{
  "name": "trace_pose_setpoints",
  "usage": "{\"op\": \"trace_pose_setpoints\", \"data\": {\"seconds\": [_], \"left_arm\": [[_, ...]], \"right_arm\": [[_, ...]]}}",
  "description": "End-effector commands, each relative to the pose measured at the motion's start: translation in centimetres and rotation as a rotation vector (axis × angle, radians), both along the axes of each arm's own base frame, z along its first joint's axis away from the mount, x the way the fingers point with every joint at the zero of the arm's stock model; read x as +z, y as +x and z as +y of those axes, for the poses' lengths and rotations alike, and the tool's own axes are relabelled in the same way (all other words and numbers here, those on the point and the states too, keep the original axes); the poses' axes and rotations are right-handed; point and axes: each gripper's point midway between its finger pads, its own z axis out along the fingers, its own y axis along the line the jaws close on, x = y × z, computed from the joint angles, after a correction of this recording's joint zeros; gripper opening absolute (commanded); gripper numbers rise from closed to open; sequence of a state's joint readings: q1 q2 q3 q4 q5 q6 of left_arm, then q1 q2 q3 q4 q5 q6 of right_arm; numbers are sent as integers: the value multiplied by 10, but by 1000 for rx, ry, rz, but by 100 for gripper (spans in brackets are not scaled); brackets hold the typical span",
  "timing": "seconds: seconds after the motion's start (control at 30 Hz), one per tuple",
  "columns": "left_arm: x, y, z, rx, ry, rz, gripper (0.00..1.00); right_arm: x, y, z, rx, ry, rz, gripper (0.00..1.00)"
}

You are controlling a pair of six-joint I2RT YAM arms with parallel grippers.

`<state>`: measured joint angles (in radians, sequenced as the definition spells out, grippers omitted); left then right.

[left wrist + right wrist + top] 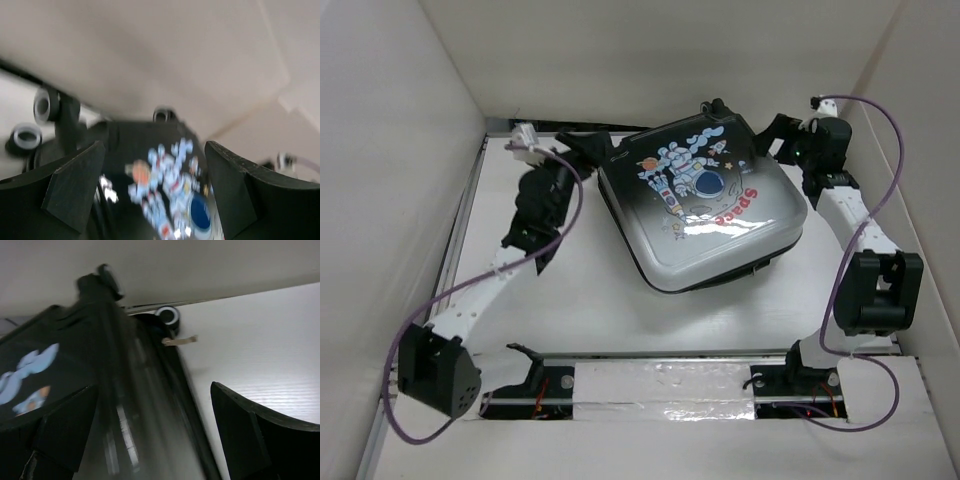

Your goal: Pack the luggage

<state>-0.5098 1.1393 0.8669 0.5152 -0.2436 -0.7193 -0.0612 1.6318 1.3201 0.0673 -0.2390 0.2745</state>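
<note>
Counter (580, 300), white and boxed in by pale walls (400, 150), carries everything here. The luggage (705, 205) lies closed and flat toward the far right of the counter. Its printed shell faces up, showing the astronaut cartoon and the red "Space" lettering, and the case is turned at an angle to the counter's edges.

The left arm (470, 300) reaches from its base across the left side to the far-left corner of the case. The right arm (865, 235) bends up along the right side to the far right corner. A purple cable (868, 130) loops beside the right arm.

The left gripper (592, 150) is released. In the left wrist view (152, 165) its two dark fingers (75, 185) stand wide apart, with the luggage (165, 200) seen past them. That picture is blurred, so whether either finger touches the shell cannot be told.

The right gripper (775, 135) is also released, with nothing clamped. In the right wrist view (152, 405) the jaws are spread wide. One finger sits over the dark shell (75, 375) and the other over bare counter, so the case's edge runs through the gap.

Black wheels (46, 105) with pale rims show at the case's end. Another wheel (167, 315) peeks from behind its corner, and a small tan pull tab (179, 341) sticks out just below it.
</note>
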Motion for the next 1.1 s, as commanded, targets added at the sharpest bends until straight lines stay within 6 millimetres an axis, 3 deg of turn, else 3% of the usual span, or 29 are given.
{"op": "trace_pose_setpoints", "data": {"seconds": [0.0,0.03,0.1,0.13,0.17,0.2,0.23,0.27,0.33,0.4,0.43,0.53,0.67,0.87,1.07], "left_arm": [[22,44,14,-44,-64,-30,80],[12,70,15,-47,-72,12,80],[0,96,23,-97,-68,45,80],[-11,118,20,-105,-65,78,82],[-16,127,17,-131,-57,96,83],[-23,139,19,-137,-49,121,84],[-34,156,12,-155,-38,164,86],[-38,161,12,-176,-32,179,86],[-49,168,15,-175,-38,201,86],[-54,167,17,-163,-51,208,87],[-62,164,19,-155,-53,219,88],[-80,162,20,-143,-64,252,89],[-92,164,11,-190,-111,249,93],[-97,172,-1,-249,-215,204,91],[-89,176,-16,-276,-290,148,81]], "right_arm": [[11,-23,21,67,53,-7,100],[5,-29,21,64,55,-4,100],[18,-43,21,57,58,-42,98],[9,-50,21,55,60,-39,88],[9,-58,26,65,64,-48,72],[25,-71,28,66,74,-97,39],[27,-78,31,68,73,-118,18],[11,-89,35,68,76,-91,5],[22,-105,35,53,73,-141,5],[7,-117,39,51,65,-117,14],[9,-122,37,41,57,-128,18],[7,-128,40,47,60,-133,42],[10,-129,48,70,55,-131,52],[11,-139,61,116,56,-126,54],[19,-155,69,143,43,-143,54]]}}
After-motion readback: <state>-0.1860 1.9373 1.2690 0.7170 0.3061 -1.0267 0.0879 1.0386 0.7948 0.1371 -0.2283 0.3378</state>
